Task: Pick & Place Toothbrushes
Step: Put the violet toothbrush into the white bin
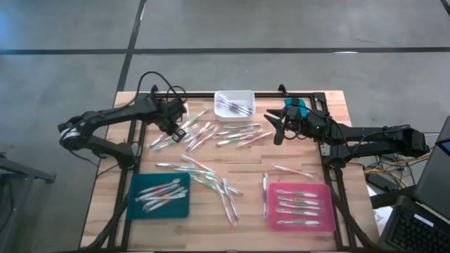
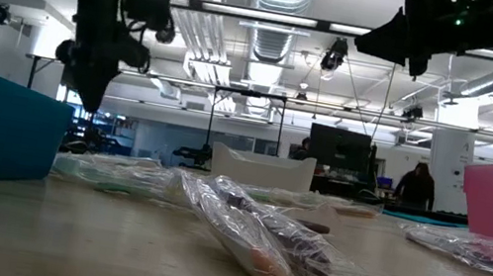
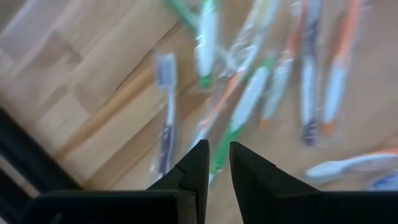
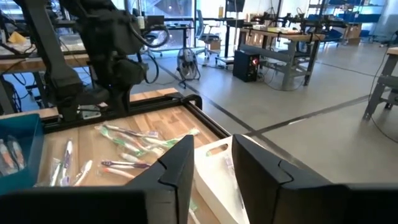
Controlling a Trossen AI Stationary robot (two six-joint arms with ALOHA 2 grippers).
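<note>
The toothbrushes [image 1: 211, 133] are lying scattered across the table's [image 1: 330, 105] middle, with five in the pink tray [image 1: 301, 208] at the near right, several in the teal tray [image 1: 162, 196] at the near left and a few in the white bin [image 1: 234, 103] at the far edge. The left gripper [image 1: 177, 131] is hovering over the far-left cluster, fingers nearly together and empty, so it should be spreading them and dropping squarely over one brush. The right gripper [image 1: 275, 126] is hanging beside the bin, fingers slightly parted around nothing.

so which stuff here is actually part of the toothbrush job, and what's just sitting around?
Job:
- loose toothbrushes on the table
- teal tray with brushes
- pink tray with brushes
- white bin with brushes

Lying about:
- cables off the table's right edge
- laptop
</note>
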